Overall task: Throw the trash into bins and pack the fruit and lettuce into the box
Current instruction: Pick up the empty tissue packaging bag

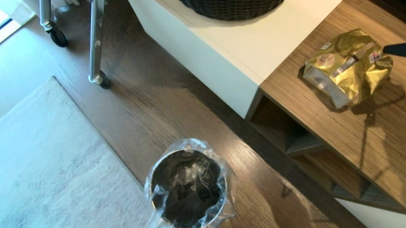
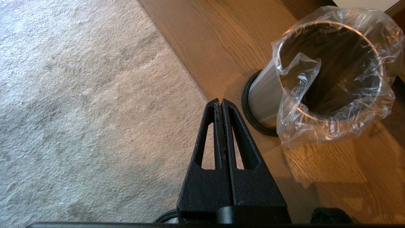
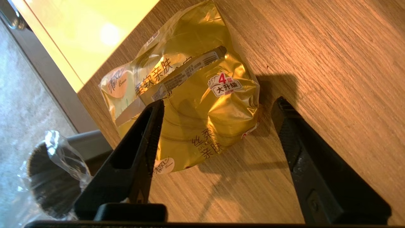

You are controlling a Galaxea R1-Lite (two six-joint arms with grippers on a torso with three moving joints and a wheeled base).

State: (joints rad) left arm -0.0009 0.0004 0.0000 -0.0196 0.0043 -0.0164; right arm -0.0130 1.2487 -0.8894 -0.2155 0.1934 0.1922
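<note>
A crinkled gold-yellow tissue wrapper (image 1: 347, 67), puffed and printed with red and white labels, is seen lying on the wooden shelf top at right of frame, while a liner-bagged steel bin (image 1: 188, 189) stands upright, lower centre.

gold wrapper (image 1: 347, 67) on wooden shelf (image 1: 398, 129), lined bin (image 1: 187, 192) on floor

Strong daylight enters from the window at the head view's upper left, washing that corner white; the gold wrapper (image 1: 347, 67) glares and throws a short dark shadow across the wooden desk (image 1: 398, 129); the bin liner (image 1: 184, 194) glints; the wrist views look warm-tinted yet sharp.
</note>
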